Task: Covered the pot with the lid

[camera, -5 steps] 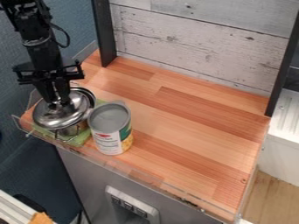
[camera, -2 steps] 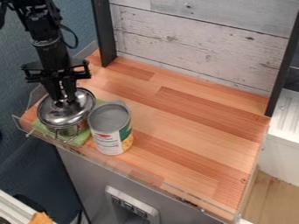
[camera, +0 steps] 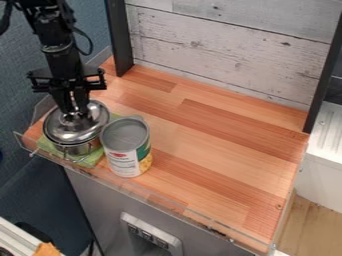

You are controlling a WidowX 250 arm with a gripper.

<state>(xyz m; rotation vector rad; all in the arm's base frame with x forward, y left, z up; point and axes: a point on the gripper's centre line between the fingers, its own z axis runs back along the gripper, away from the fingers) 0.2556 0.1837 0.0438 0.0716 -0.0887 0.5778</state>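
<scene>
Pincer: black, hanging down directly over the lid, its lower end right at the lid's knob. Opening: cannot tell how far. Hold: cannot tell whether it grips the knob or merely stands at it.

Lid: round, shallow dome, bright polished metal with pale and dark reflections. It lies beneath the pincer, over the mouth of the pot. Whether the rim sits fully flush cannot be told.

Pot: shiny metal as well, round, with a smooth curved wall showing below the lid on the side toward the camera. It stands upright on a flat green mat, under the pincer.

Can: upright cylinder, just beside the pot, on the camera side of the pincer and toward the right of the view. Dull grey round top; printed label in white, green and yellow.

Worktop: wood, strips in light and reddish tones with fine straight grain, extending from below the pincer toward the right. Clear guard along its near edge. Beyond it, farther from the camera than the pincer, whitish weathered planks with knots.
</scene>
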